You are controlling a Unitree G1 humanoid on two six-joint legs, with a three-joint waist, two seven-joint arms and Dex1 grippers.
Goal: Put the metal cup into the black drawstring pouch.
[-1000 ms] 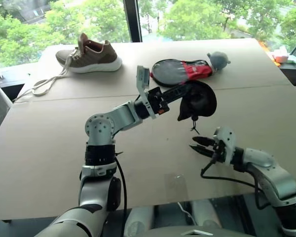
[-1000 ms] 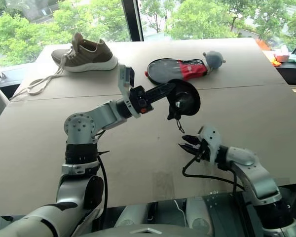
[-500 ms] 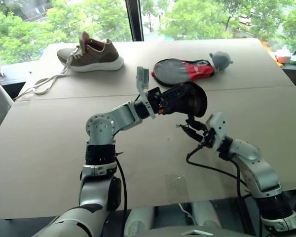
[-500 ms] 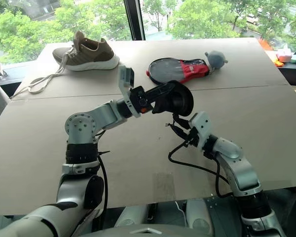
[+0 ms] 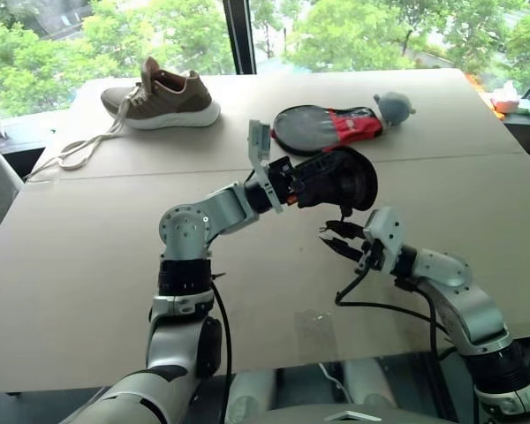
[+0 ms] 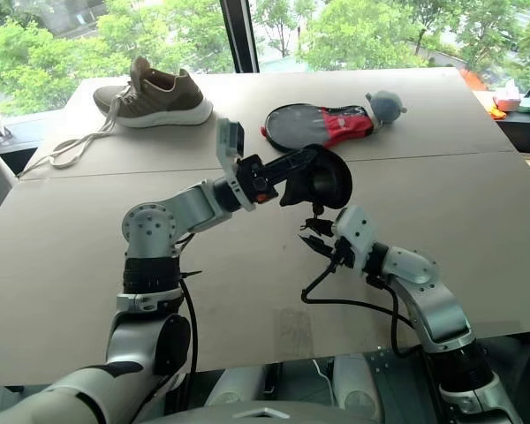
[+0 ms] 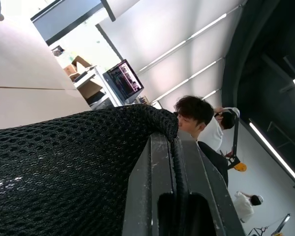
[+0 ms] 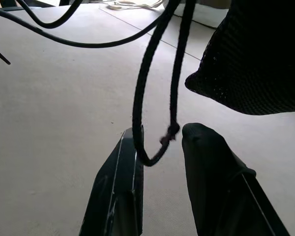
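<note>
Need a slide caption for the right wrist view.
Right gripper open beneath the black drawstring pouch, its knotted cord dangling between the fingers.

Pale tan tabletop (image 5: 88,238), a seam running across it side to side. At the far left, a brown shoe with white sole (image 5: 162,95), on its sole, long pale laces (image 5: 81,146) trailing toward the left edge. Far centre: black-and-red paddle-shaped case (image 5: 327,126) lying flat, a small grey plush (image 5: 393,108) touching its right end; green trees (image 5: 353,31) outside the window.
</note>
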